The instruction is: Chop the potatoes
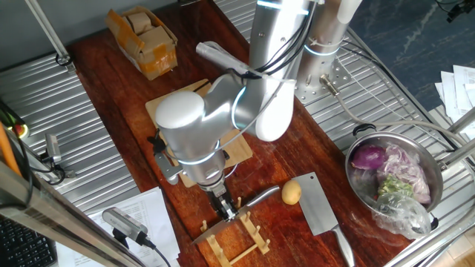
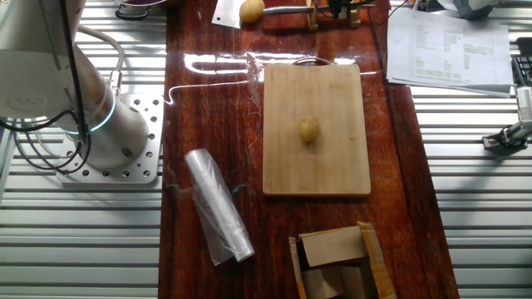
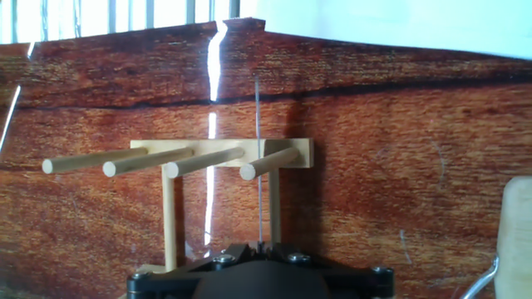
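Note:
One small yellow potato (image 2: pixel 309 129) lies in the middle of the wooden cutting board (image 2: pixel 316 158); the arm hides it in the first fixed view. A second potato (image 1: pixel 291 193) rests on the table beside a cleaver. My gripper (image 1: pixel 226 210) is down at the wooden peg rack (image 1: pixel 237 237), away from both potatoes. In the hand view a thin knife blade (image 3: pixel 258 149) shows edge-on, standing between the rack's pegs (image 3: pixel 220 158) and running into my gripper (image 3: pixel 262 247). The jaws look shut on the knife. Its silver handle (image 1: pixel 260 197) sticks out to the right.
A cleaver (image 1: pixel 319 206) lies by the loose potato. A steel pot (image 1: pixel 434 174) holds purple onion and a plastic bag. A cardboard box (image 2: pixel 337 266) and a clear plastic roll (image 2: pixel 218 206) lie near the board. Papers (image 2: pixel 449 46) cover the table's side.

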